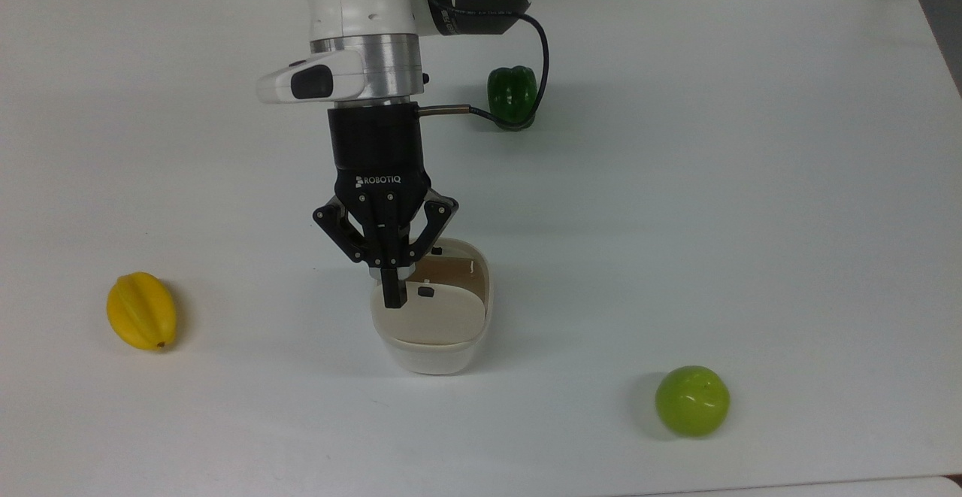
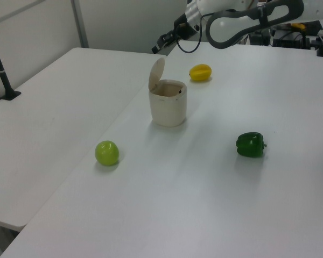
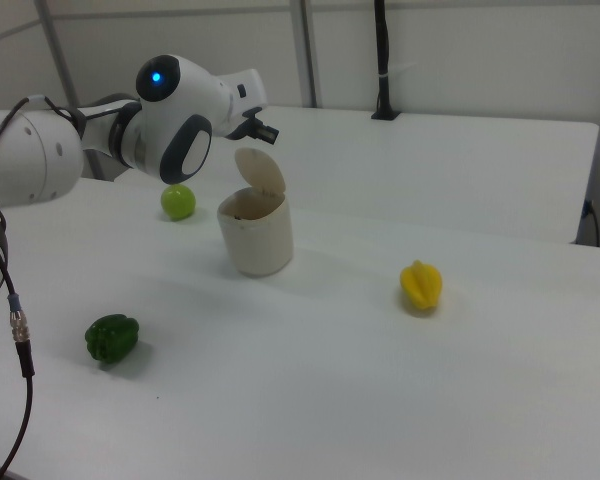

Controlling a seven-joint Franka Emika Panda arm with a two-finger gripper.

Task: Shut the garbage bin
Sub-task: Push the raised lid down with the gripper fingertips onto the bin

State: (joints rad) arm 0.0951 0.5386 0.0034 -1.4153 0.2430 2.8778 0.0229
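The garbage bin [image 1: 432, 358] is a small cream-white tub near the table's middle, also seen in the left view [image 2: 168, 107] and the right view [image 3: 258, 235]. Its beige lid [image 1: 440, 316] stands raised on its hinge, leaving the bin open, and a small black button shows on it. The lid [image 2: 156, 72] rises nearly upright above the rim. My gripper [image 1: 394, 298] is shut with nothing in it. It hangs above the lid's upper edge, apart from it, as the right view's gripper [image 3: 268, 131] shows.
A yellow star fruit [image 1: 141, 310] lies at the top view's left. A green apple [image 1: 692, 400] sits at the top view's lower right, and a green pepper [image 1: 512, 95] lies behind the arm. A black cable loops beside the pepper.
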